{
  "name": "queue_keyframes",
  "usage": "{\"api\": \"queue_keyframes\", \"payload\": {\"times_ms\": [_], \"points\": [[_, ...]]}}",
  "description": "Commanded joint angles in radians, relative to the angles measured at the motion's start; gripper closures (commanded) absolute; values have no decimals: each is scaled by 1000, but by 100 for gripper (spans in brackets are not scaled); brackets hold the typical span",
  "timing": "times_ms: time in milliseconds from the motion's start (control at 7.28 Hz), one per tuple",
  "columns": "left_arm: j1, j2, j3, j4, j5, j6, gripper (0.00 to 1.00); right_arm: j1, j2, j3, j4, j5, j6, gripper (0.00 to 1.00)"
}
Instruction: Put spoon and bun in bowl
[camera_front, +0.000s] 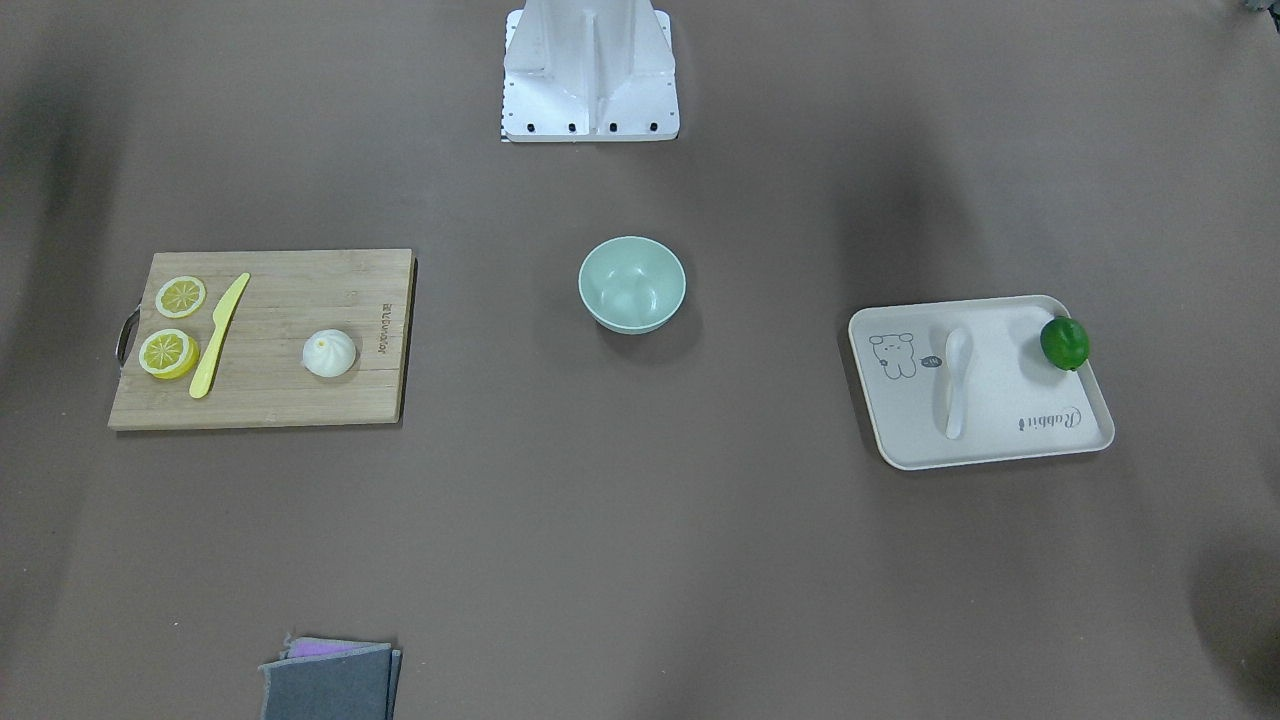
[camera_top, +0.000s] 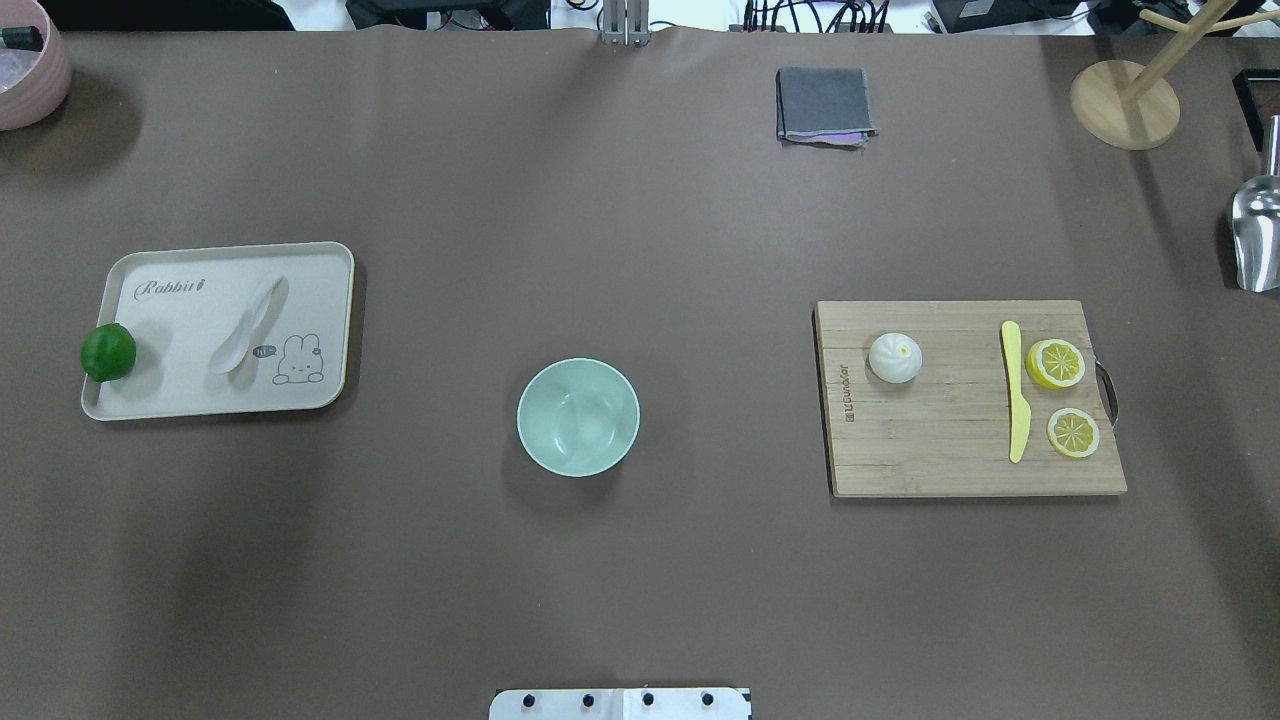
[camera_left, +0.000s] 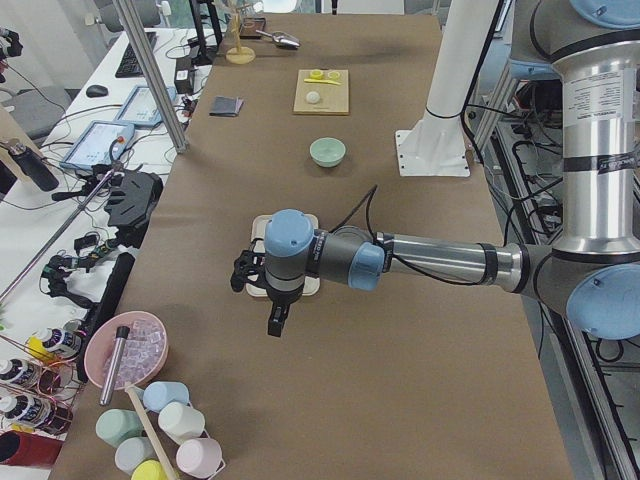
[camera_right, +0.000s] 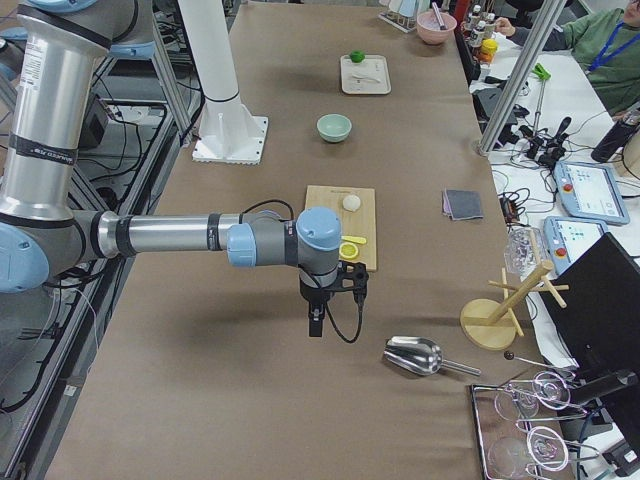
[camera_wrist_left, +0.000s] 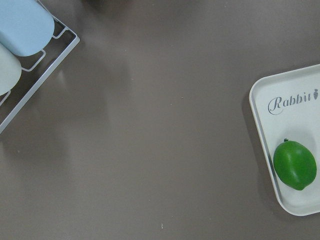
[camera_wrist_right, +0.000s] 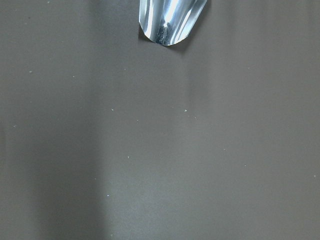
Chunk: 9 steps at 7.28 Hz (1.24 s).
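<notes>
The empty mint-green bowl (camera_top: 578, 417) stands mid-table. The white bun (camera_top: 895, 357) sits on a wooden cutting board (camera_top: 940, 470) on my right side. The white spoon (camera_top: 247, 325) lies on a cream tray (camera_top: 180, 400) on my left side. My left gripper (camera_left: 277, 322) hangs over bare table, outward of the tray, seen only in the exterior left view; I cannot tell if it is open. My right gripper (camera_right: 314, 325) hangs over bare table outward of the board, seen only in the exterior right view; I cannot tell its state.
A green lime (camera_top: 108, 352) sits on the tray's outer edge. A yellow knife (camera_top: 1016, 390) and two lemon slices (camera_top: 1056, 363) lie on the board. A folded grey cloth (camera_top: 823, 104), a metal scoop (camera_top: 1256, 235), a wooden rack (camera_top: 1125, 104) and a pink bowl (camera_top: 30, 65) stand at the far edges.
</notes>
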Motion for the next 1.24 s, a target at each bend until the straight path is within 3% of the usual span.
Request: {"api": "queue_keyframes", "payload": {"times_ms": [0,824,962,1099], "points": [[1,-1,2,-1,0,0,2,0,2,1,2,-4,0,0],[2,-32,-10,-25,-11,0,2,0,99,12,8,41,15,0],[2,-38,-19,-39,-11,-5,2,0,106,31,51,34,15,0],[2,-37,-16,-132,-9,-6,2,2,119,38,92,34,31,0]]}}
